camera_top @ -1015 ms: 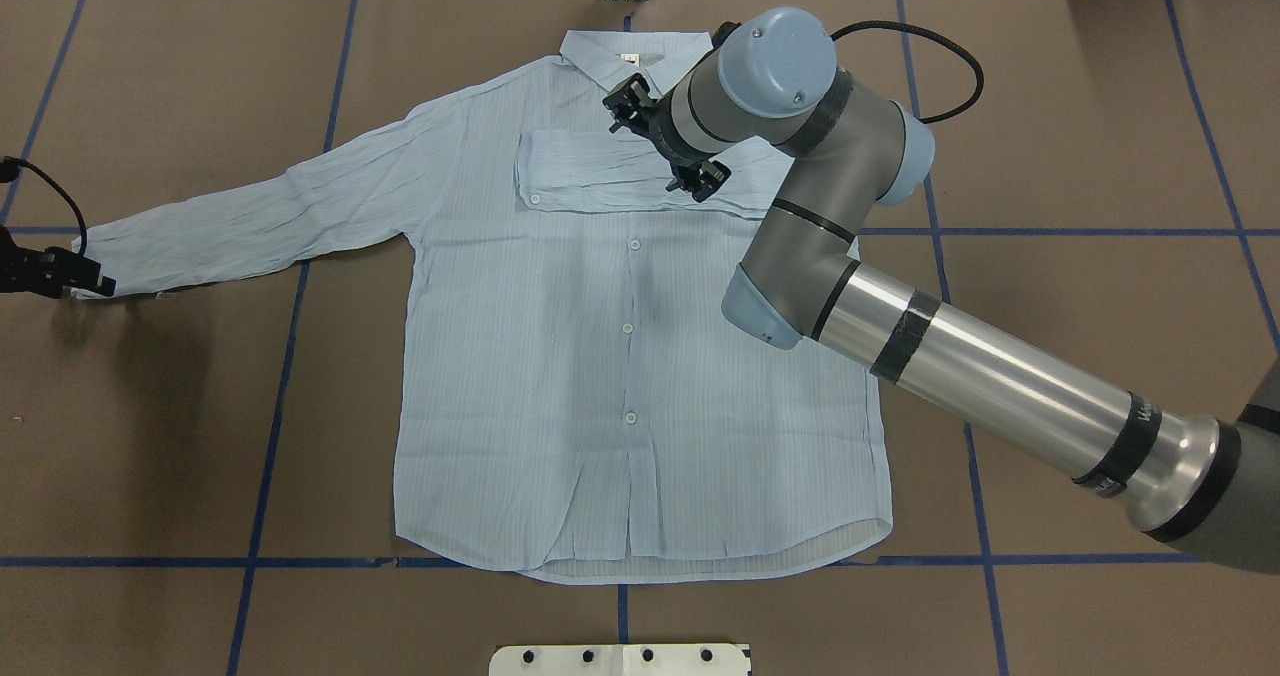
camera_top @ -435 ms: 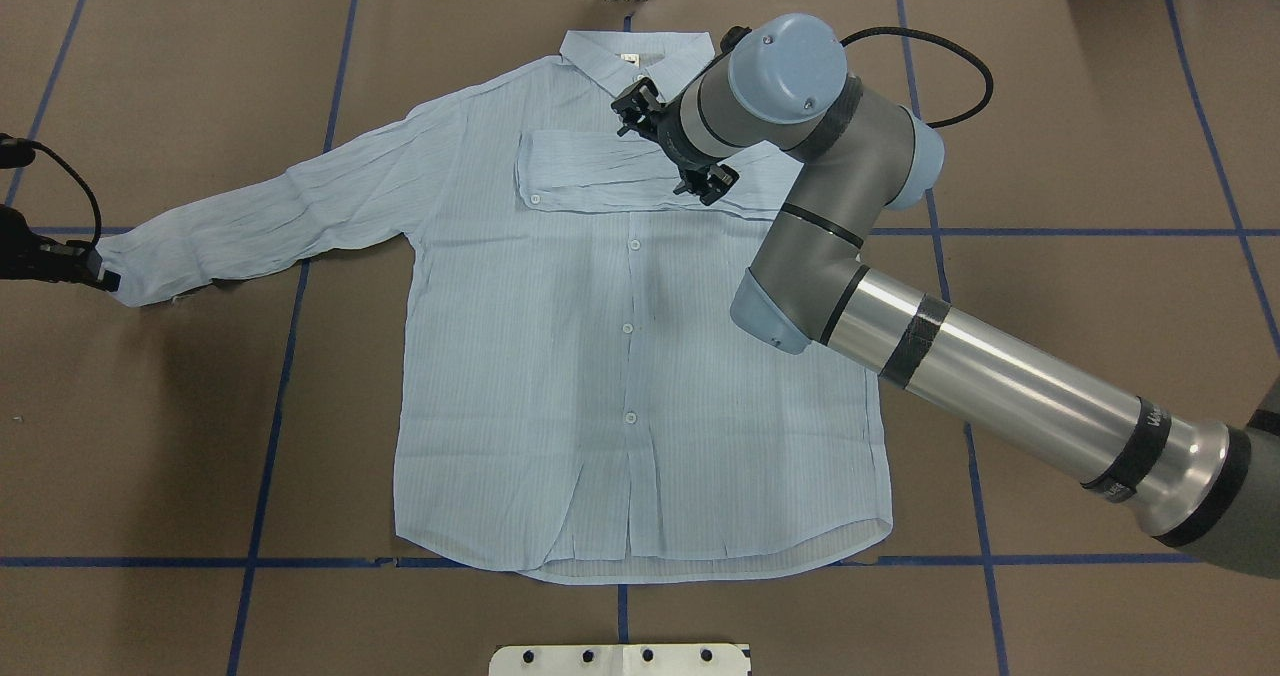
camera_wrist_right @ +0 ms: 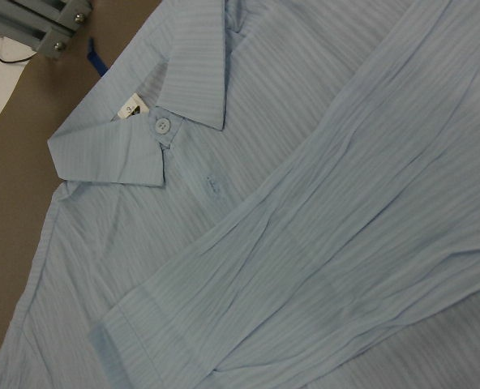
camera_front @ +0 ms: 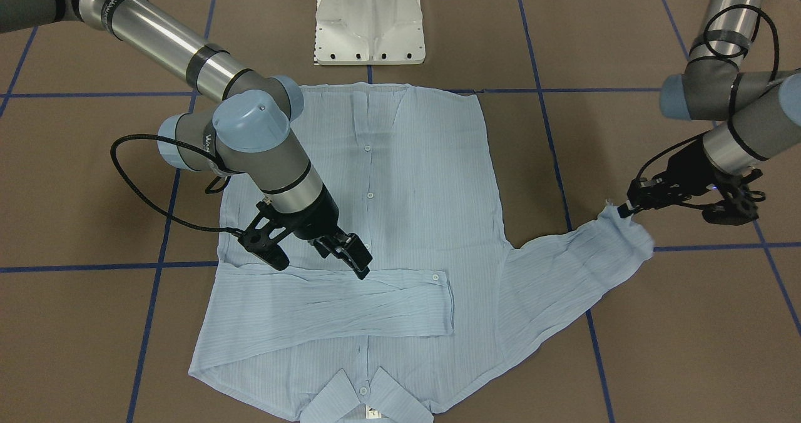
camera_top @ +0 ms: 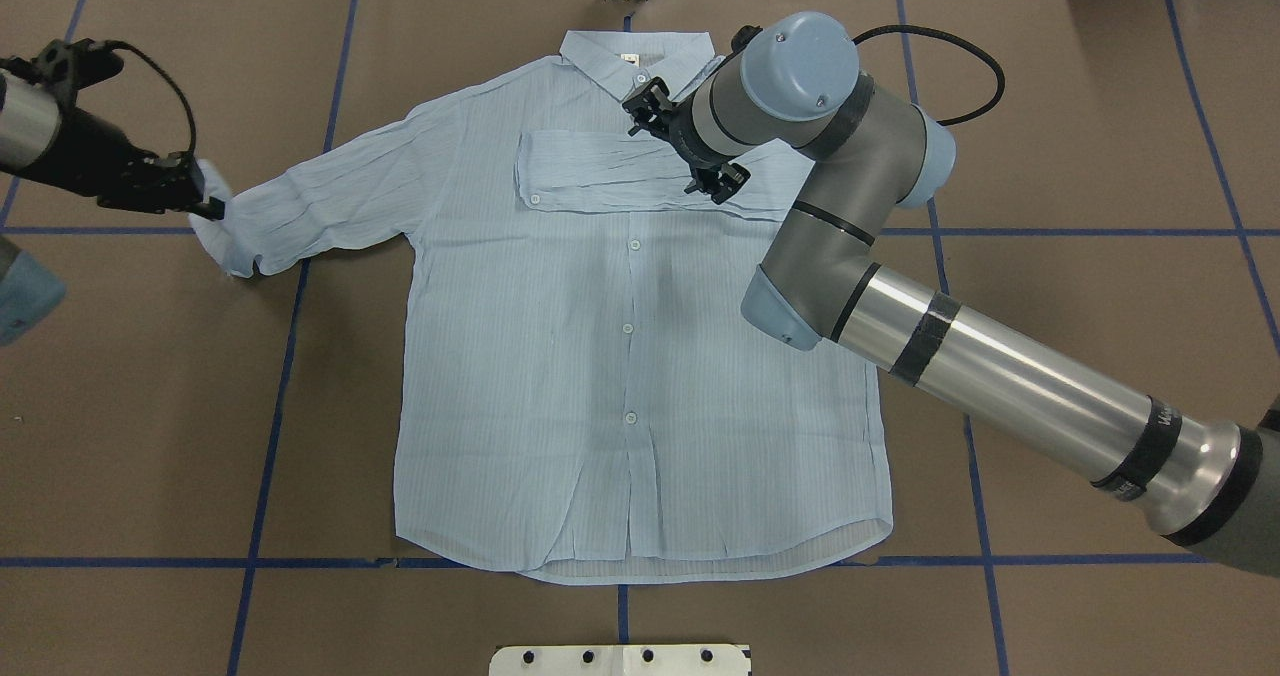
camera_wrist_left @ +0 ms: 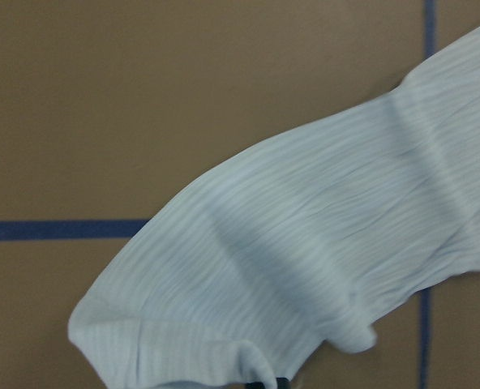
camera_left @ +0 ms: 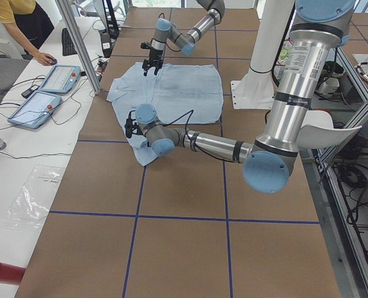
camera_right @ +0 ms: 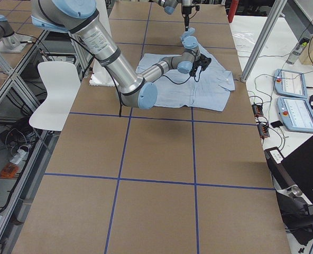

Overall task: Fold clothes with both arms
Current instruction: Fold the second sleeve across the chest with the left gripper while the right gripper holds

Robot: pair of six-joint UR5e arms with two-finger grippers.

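— Overhead exterior, big to small: what lies where?
— A brown paper-covered table [camera_top: 1100,106] crossed by blue tape lines [camera_top: 270,406]. On it the light blue striped button-up shirt [camera_top: 640,376] lies flat, collar [camera_top: 640,56] at 12 o'clock, hem at 6. One folded sleeve [camera_top: 620,171] lies across the chest; the outstretched sleeve [camera_top: 330,201] points toward 9 o'clock.
— And the arms?
— The grey right arm [camera_top: 1000,386] reaches in from 4 o'clock. Its black right gripper [camera_top: 688,146] hovers over the folded sleeve, fingers spread wide, holding nothing. The left arm [camera_top: 40,141] comes in at 9 o'clock, and the left gripper [camera_top: 205,206] is pinched on the cuff [camera_front: 626,229], held clear of the table.
— Risks?
— The pinch seems to take little cloth, so the thin fabric could slip out mid-swing. A low drag could tug the body and rumple the folded sleeve.
— Any writing?
— A white neck label [camera_wrist_right: 130,105] beside the collar button, print too small to read. Lettering on the right arm's black band [camera_top: 1150,426] is unreadable too.
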